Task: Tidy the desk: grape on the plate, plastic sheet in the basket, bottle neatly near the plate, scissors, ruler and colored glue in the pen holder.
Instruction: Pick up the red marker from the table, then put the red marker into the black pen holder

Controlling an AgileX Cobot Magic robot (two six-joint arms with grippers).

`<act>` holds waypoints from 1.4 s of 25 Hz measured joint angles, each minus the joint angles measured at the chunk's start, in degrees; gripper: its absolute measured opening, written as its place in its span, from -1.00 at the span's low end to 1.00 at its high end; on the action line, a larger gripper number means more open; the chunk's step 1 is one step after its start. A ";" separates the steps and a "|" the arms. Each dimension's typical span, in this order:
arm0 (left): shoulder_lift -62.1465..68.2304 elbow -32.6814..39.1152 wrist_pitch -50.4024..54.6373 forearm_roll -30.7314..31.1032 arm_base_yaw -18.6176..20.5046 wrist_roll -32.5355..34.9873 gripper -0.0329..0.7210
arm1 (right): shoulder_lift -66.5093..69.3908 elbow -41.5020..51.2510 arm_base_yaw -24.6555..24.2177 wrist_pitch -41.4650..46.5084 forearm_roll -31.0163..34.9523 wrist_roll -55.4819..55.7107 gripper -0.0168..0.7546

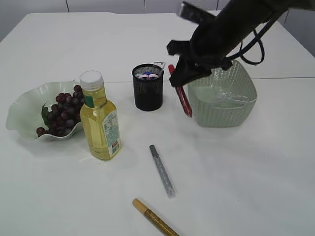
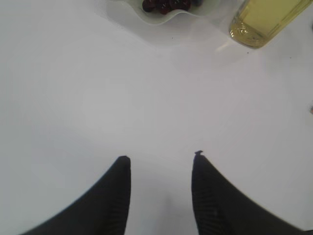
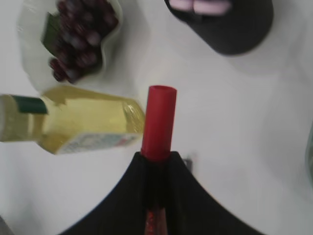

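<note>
Right gripper (image 3: pixel 157 161) clamped on a red glue stick (image 1: pixel 183 96), held aloft between the black mesh pen holder (image 1: pixel 147 88) and the basket (image 1: pixel 222 105); stick hangs tilted, lower end just beside the basket wall. Left gripper (image 2: pixel 161 161) parted, empty, hovering over bare table. Risk: the tilted stick could catch the holder rim or tip it, since scissors already crowd the opening. Grapes (image 1: pixel 64 110) sit on the plate (image 1: pixel 19 110), bottle (image 1: pixel 100 118) upright beside it. Only the exterior view shows the silver stick (image 1: pixel 162 170) and gold stick (image 1: pixel 153 216) on the table; it and the right wrist view both show the grip itself.
</note>
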 joint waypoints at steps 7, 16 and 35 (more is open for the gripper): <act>0.00 0.00 0.71 -0.56 0.00 0.00 -0.10 | 0.26 -3.52 -5.83 -4.84 21.58 -22.15 -0.84; 0.00 0.00 2.22 -0.60 0.00 0.00 -0.10 | 10.77 -11.41 -5.92 -8.23 39.66 -41.48 -0.84; 0.00 0.00 3.65 -0.60 0.00 0.00 -0.10 | 24.01 -20.14 -5.92 -11.00 65.30 -82.76 -0.84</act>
